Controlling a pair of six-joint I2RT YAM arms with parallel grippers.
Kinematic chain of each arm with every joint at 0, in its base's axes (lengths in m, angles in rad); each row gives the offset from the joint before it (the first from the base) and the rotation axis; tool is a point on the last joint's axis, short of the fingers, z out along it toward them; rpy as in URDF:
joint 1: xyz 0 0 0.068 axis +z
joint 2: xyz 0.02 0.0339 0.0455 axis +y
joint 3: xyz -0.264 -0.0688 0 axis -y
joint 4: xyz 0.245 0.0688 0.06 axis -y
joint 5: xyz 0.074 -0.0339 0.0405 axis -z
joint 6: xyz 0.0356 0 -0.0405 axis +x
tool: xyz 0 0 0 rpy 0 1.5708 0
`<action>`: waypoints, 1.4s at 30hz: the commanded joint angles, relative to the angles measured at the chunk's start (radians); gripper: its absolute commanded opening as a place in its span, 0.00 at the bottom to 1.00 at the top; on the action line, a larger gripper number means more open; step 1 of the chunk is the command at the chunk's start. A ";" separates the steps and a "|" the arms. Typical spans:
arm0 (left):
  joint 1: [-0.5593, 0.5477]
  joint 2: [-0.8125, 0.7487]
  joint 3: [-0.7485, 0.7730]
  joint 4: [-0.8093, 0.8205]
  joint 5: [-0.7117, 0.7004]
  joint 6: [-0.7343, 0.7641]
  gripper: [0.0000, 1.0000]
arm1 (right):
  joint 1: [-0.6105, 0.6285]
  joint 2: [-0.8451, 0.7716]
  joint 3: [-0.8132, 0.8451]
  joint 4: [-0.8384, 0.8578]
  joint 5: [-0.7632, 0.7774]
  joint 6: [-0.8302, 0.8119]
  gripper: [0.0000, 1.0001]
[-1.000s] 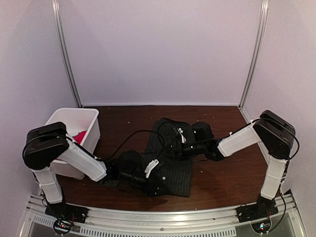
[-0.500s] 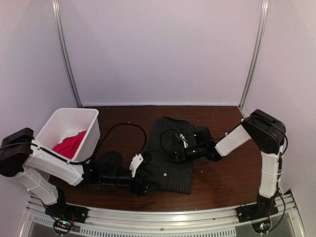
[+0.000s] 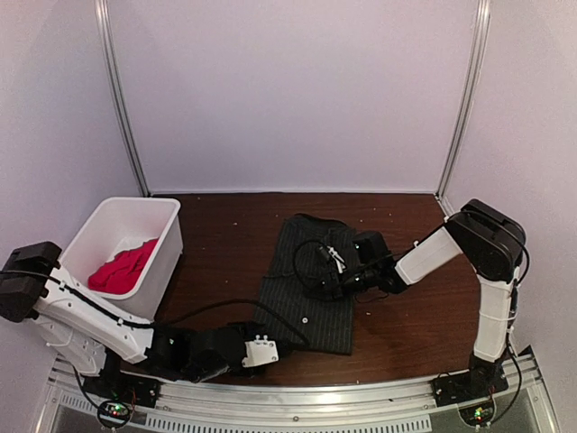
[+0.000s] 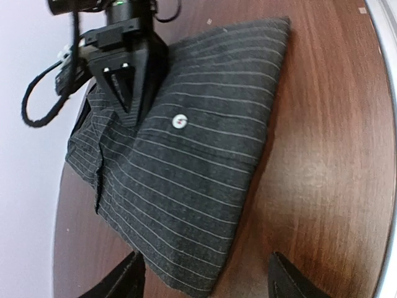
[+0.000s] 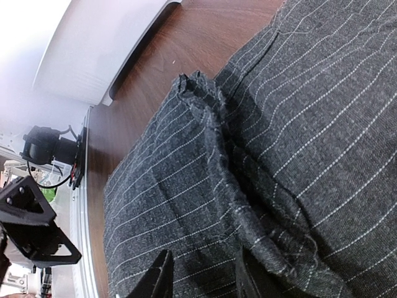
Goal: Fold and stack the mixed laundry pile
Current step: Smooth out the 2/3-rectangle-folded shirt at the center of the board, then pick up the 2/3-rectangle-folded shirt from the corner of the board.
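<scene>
left gripper (image 4: 205, 272) wide open, shirt (image 4: 198, 155) corner just ahead of its fingers; right gripper (image 5: 201, 274) fingers slightly apart w/ a bunched shirt fold btwn them, can't tell if pinching

A white plastic bin (image 3: 170, 245) sits at the left side of the dark brown wooden table (image 3: 225, 225), close to the pale lilac wall (image 3: 54, 108). Just behind the bin a slim metal post (image 3: 122, 99) rises in the back corner. Its twin (image 3: 464, 99) stands far off to the bin's right, and an aluminium rail (image 3: 361, 397) runs across in front of it.
</scene>
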 commanded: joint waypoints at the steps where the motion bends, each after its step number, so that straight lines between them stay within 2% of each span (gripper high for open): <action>1: -0.090 0.142 0.083 -0.036 -0.231 0.159 0.68 | -0.004 0.026 -0.055 -0.156 0.020 -0.026 0.36; 10: -0.122 0.362 0.182 0.046 -0.308 0.264 0.61 | 0.002 0.025 -0.047 -0.188 0.010 -0.050 0.36; 18: -0.088 0.439 0.156 0.288 -0.349 0.424 0.41 | 0.026 0.047 -0.053 -0.175 0.004 -0.043 0.35; 23: -0.075 0.476 0.171 0.354 -0.349 0.489 0.32 | 0.057 0.060 -0.062 -0.143 0.004 -0.024 0.35; 26: -0.076 0.465 0.182 0.353 -0.368 0.507 0.23 | 0.068 0.063 -0.079 -0.108 0.002 -0.002 0.35; 28: -0.080 0.439 0.199 0.283 -0.364 0.485 0.13 | 0.070 0.052 -0.088 -0.104 -0.001 0.007 0.35; 30: -0.100 0.387 0.223 0.146 -0.316 0.430 0.02 | 0.071 0.017 -0.085 -0.133 -0.003 -0.004 0.35; 31: -0.120 0.359 0.233 0.082 -0.288 0.405 0.00 | 0.070 -0.010 -0.076 -0.167 0.000 -0.017 0.36; 37: -0.154 0.235 0.329 -0.368 -0.088 0.199 0.00 | 0.038 -0.177 0.037 -0.338 0.006 -0.074 0.44; 42: -0.154 0.193 0.404 -0.578 0.033 0.098 0.00 | 0.010 -0.149 0.167 -0.423 0.013 -0.123 0.45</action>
